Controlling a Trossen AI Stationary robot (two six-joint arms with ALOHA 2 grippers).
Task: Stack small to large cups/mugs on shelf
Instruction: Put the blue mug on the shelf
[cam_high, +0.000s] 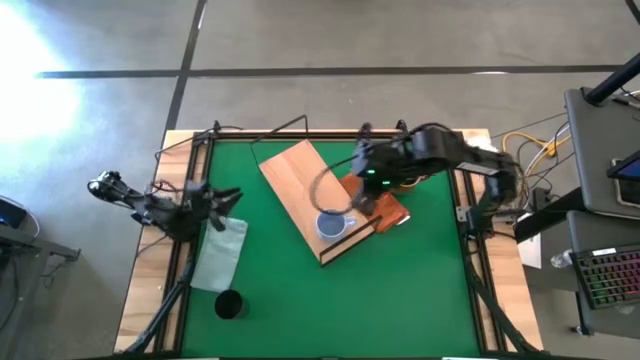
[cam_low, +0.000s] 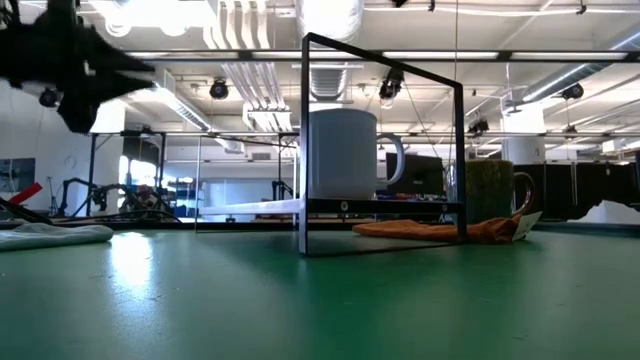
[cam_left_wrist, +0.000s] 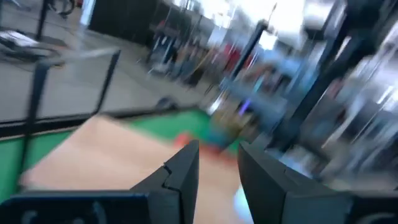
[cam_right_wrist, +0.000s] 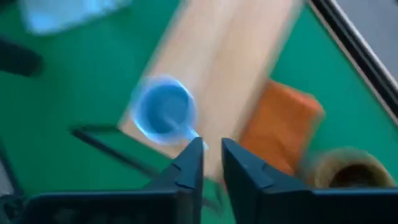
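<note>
The light blue-grey mug (cam_high: 333, 225) stands upright on the tan shelf board (cam_high: 300, 175), near its near end; it also shows in the low view (cam_low: 345, 150) and the right wrist view (cam_right_wrist: 165, 112). The brown mug (cam_right_wrist: 345, 174) stands beside the orange cloth (cam_right_wrist: 280, 124); in the low view it (cam_low: 490, 190) is right of the board. The black cup (cam_high: 229, 303) stands on the green mat at the near left. My right gripper (cam_right_wrist: 211, 158) hovers above the board just past the blue mug, narrowly open and empty. My left gripper (cam_high: 225, 198) is open and empty at the table's left.
A pale cloth lies on the mat below my left gripper. A thin black wire frame (cam_low: 380, 70) stands around the board. The orange cloth (cam_high: 385, 205) lies against the board's right edge. The black table rails (cam_high: 180, 250) run along both sides.
</note>
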